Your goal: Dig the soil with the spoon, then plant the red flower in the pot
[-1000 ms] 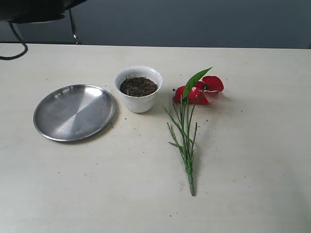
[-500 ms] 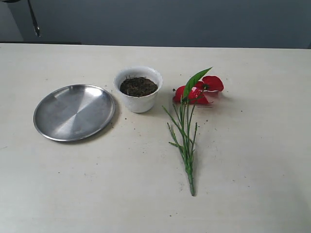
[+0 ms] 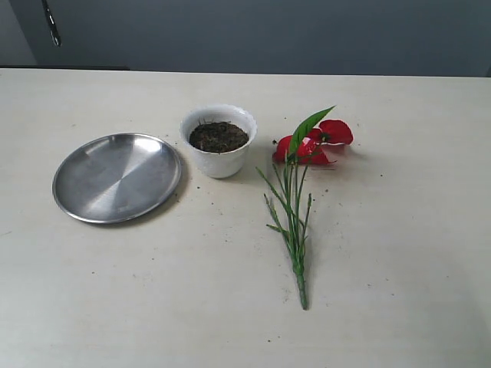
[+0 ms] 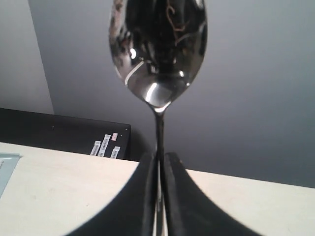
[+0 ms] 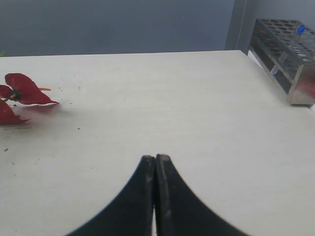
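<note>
The white scalloped pot (image 3: 219,141) stands mid-table, filled with dark crumbly soil (image 3: 219,136). To its right lies the red flower (image 3: 314,141) on its side, its petals also showing in the right wrist view (image 5: 22,91), its green stems (image 3: 292,222) trailing toward the front. My left gripper (image 4: 160,156) is shut on the thin handle of the silver spoon (image 4: 157,49), held high off the table; in the exterior view only the spoon's tip (image 3: 51,23) hangs at the top left. My right gripper (image 5: 155,158) is shut on nothing, above bare table right of the flower.
A round steel plate (image 3: 116,176) lies left of the pot, nearly touching it. A metal test-tube rack (image 5: 288,46) stands at the table's far right edge. Specks of soil dot the table around the pot.
The left arm has lifted up and out of the exterior view at the top left; only the spoon's tip still hangs there. Pot, flower and plate have not moved.
</note>
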Tool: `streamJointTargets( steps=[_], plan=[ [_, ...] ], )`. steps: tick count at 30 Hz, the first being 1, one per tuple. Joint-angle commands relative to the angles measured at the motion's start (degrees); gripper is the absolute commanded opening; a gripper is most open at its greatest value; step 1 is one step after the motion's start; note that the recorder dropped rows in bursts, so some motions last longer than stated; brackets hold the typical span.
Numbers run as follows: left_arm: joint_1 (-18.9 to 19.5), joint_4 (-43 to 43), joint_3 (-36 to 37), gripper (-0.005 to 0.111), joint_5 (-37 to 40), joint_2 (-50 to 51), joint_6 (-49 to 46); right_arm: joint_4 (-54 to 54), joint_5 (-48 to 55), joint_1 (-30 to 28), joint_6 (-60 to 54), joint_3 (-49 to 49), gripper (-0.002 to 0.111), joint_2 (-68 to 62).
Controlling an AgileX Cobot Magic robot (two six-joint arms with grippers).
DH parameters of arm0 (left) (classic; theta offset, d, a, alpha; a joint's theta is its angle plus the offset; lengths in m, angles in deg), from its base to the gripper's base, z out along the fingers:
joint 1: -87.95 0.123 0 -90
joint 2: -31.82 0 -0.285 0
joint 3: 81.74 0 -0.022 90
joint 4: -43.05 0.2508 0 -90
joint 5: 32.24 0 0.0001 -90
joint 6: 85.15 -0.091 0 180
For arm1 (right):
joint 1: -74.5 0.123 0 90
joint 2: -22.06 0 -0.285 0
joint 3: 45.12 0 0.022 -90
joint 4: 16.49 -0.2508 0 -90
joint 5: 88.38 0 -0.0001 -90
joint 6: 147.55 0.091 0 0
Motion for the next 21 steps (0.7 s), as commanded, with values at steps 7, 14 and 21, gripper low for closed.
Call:
streamJointTargets(
  steps=[7, 14, 21],
  plan=[
    [0.1, 0.6, 0.2, 0.0, 2.4, -0.4, -0.1, 0.1, -0.7, -0.3, 0.0, -0.1, -0.001, 0.4],
    [0.1, 0.6, 0.2, 0.0, 2.4, -0.4, -0.1, 0.1, -0.7, -0.3, 0.0, -0.1, -0.001, 0.4],
    [0.1, 0.6, 0.2, 0.0, 2.4, -0.4, -0.1, 0.1, -0.7, -0.3, 0.0, -0.1, -0.001, 0.4]
  ],
)
